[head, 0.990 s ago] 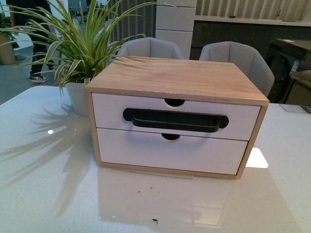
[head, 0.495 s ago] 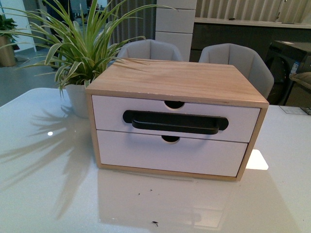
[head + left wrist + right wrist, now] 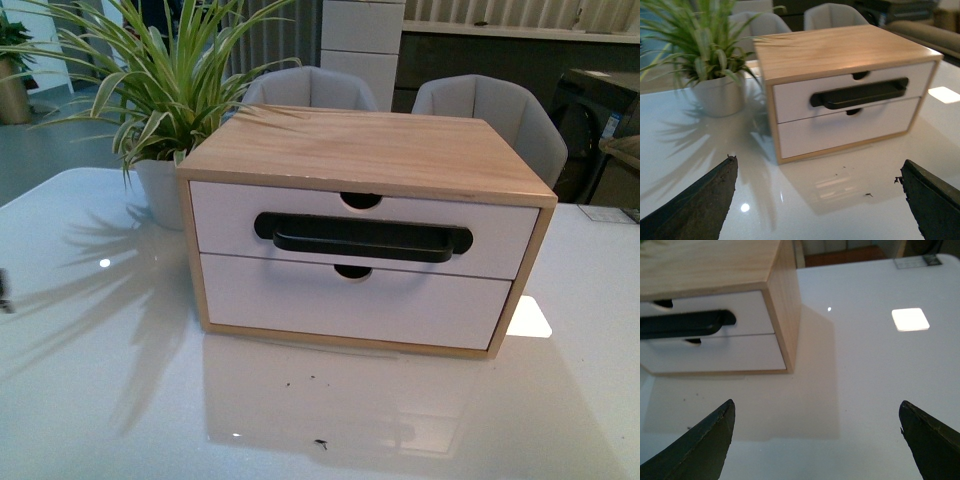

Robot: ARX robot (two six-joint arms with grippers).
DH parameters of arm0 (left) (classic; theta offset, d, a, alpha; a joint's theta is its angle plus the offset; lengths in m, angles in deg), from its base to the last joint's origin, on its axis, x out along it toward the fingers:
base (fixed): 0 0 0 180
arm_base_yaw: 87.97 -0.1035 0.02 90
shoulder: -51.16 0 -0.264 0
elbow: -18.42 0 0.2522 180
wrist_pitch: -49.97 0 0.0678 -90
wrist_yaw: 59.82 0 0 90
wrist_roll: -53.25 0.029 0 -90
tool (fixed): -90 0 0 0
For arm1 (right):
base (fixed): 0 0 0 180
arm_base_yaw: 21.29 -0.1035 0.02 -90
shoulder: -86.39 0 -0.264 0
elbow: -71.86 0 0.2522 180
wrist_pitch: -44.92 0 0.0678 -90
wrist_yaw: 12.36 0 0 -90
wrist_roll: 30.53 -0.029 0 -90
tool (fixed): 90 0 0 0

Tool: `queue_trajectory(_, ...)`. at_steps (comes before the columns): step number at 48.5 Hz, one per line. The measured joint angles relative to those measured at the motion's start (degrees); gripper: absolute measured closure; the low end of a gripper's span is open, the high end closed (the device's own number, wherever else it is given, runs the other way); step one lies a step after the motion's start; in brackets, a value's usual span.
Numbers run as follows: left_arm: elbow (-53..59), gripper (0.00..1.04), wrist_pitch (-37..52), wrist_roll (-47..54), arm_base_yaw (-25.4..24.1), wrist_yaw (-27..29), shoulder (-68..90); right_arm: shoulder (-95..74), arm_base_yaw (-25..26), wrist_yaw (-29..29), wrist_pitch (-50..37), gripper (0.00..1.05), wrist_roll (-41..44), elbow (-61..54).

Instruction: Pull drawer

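Left claw [image 3: 817,161] and right claw [image 3: 815,402] agape, empty. Hook drawer [image 3: 230,225] by rigid black handle [image 3: 362,238]; probably light, free-sliding; beware dragging cabinet [image 3: 370,150] along.

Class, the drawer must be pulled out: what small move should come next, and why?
Probably ease the left gripper forward toward the black handle: the drawer sits shut, the gripper is open, well short of it, and faces the handle.

2 grey chairs [image 3: 310,88] behind a glossy white table [image 3: 100,380], dim room.
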Motion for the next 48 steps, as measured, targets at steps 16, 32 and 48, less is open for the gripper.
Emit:
queue_trajectory(16,-19.1,0.07,-1.8,18.8,7.4,-14.3,29.8,-20.3,-0.3,-10.8,3.9,0.09,18.7,16.7)
queue_trajectory(32,-36.6,0.07,-15.2,34.1,10.3,-23.4,44.6,-35.1,-5.4,-15.8,13.3,0.09,34.5,29.2)
queue_trajectory(48,-51.3,0.07,-30.4,51.4,12.4,-20.6,57.4,-46.5,-10.3,-18.0,17.2,0.09,45.2,37.7)
